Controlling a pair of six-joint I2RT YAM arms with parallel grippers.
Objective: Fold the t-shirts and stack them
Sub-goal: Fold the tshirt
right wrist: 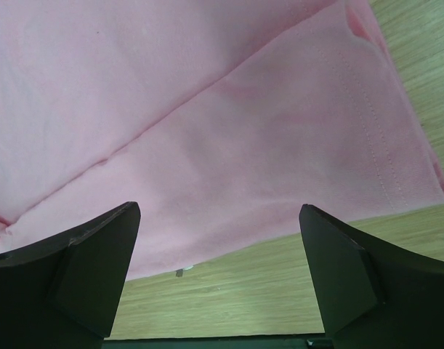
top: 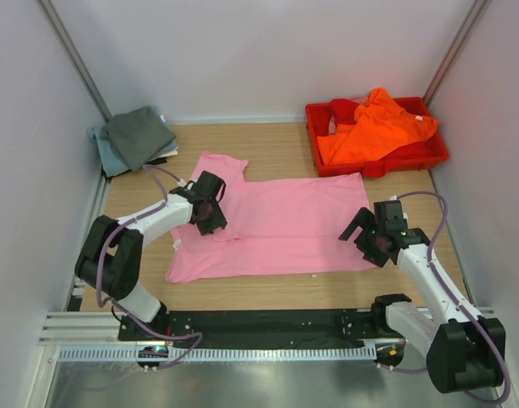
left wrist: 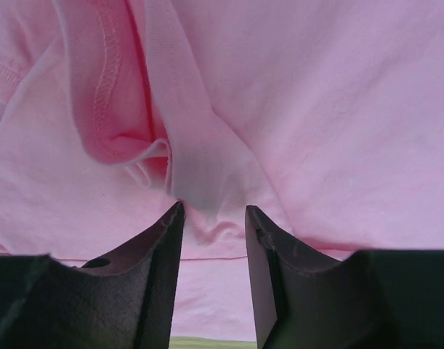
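The light pink t-shirt (top: 276, 225) lies spread on the wooden table, folded lengthwise, with one sleeve (top: 221, 166) at the far left. My left gripper (top: 210, 212) presses down on its left part; in the left wrist view its fingers (left wrist: 163, 247) stand a narrow gap apart, tips on puckered pink cloth (left wrist: 207, 182) by the collar. My right gripper (top: 371, 240) hovers wide open over the shirt's right near corner (right wrist: 396, 182), holding nothing. The bright orange t-shirt (top: 374, 127) lies crumpled in the tray. The dark grey t-shirt (top: 138, 134) sits folded on the pale blue-grey one (top: 106, 153).
The red plastic tray (top: 433, 157) stands at the back right by the wall. White walls close in the table on the left, back and right. Bare wood (top: 284, 289) shows between the shirt's near edge and the arm bases.
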